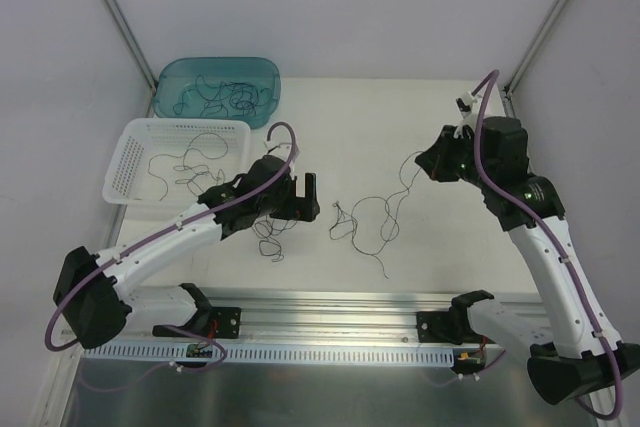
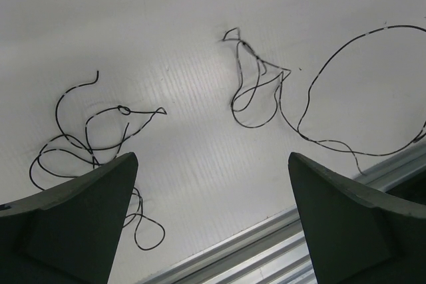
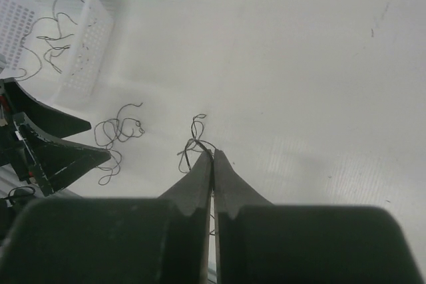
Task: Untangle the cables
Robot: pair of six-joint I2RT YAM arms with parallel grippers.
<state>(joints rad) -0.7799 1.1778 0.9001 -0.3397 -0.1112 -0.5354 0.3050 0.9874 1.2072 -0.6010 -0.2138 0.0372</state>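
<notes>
At the far left, some cables already lie in a teal bin [image 1: 165, 82] and others in a white perforated basket [image 1: 128, 165] just in front of it, while two clumps rest on the bare table [image 1: 360, 127]. The left gripper [image 2: 213, 164] hangs low over the table with its fingers spread wide and nothing between them. A small tangle [image 2: 80, 144] of curly loops lies beside and partly under its left finger. Further right sits the middle tangle [image 2: 256, 94], a knotted bunch with one big open loop trailing toward the aluminium rail [image 1: 330, 302]. A strand rises from it to the right gripper [image 3: 212, 154], whose fingers are pressed together on that thread at their very tips, raised above the surface. The step in hand looks like pulling one cable free of the middle tangle, with the right arm lifting one end. The next move probably calls for the left gripper to come down on the knotted part and pinch it. Drawing the two arms apart could then slip the strands loose. The thread is hair-thin, so the pinch must land precisely and the pull stay gentle.
</notes>
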